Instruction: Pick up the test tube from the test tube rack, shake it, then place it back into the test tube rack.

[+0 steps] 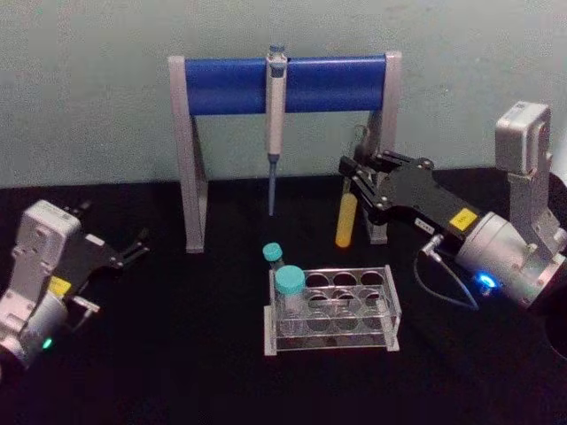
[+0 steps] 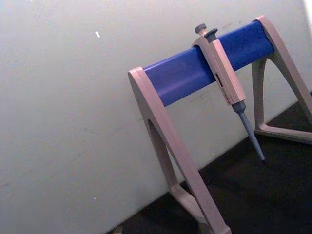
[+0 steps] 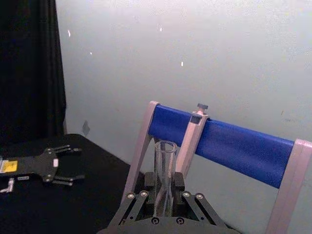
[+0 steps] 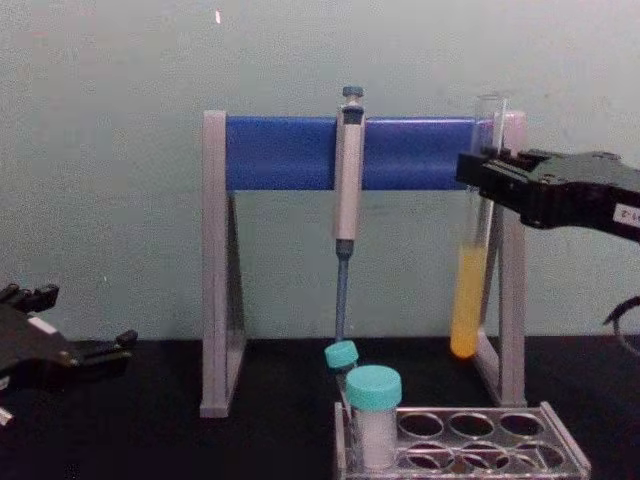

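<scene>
- I see the right claw [image 1: 354, 180] pinching the test tube [image 1: 346, 221] near its top, tube upright.
- The tube hangs clear above the test tube rack [image 1: 391, 305], beyond its far right corner, beside the pipette stand's [image 1: 190, 177] right leg.
- Yellow-orange liquid sits in its lower part.
- Left claw [image 1: 135, 248] is spread, low on the table's [image 1: 177, 354] left.

— What sort of place is this?
— A laboratory bench, by the look of it. A pipette [image 1: 275, 106] hangs from a grey-and-blue pipette stand [image 1: 230, 86], and a clear plastic test tube rack [image 1: 354, 336] sits before it on the black tabletop [image 1: 177, 354].
— Anything else?
— A glass test tube [image 4: 468, 300] of yellow-orange liquid, and a teal-capped container [image 4: 374, 400] standing in the rack.
</scene>
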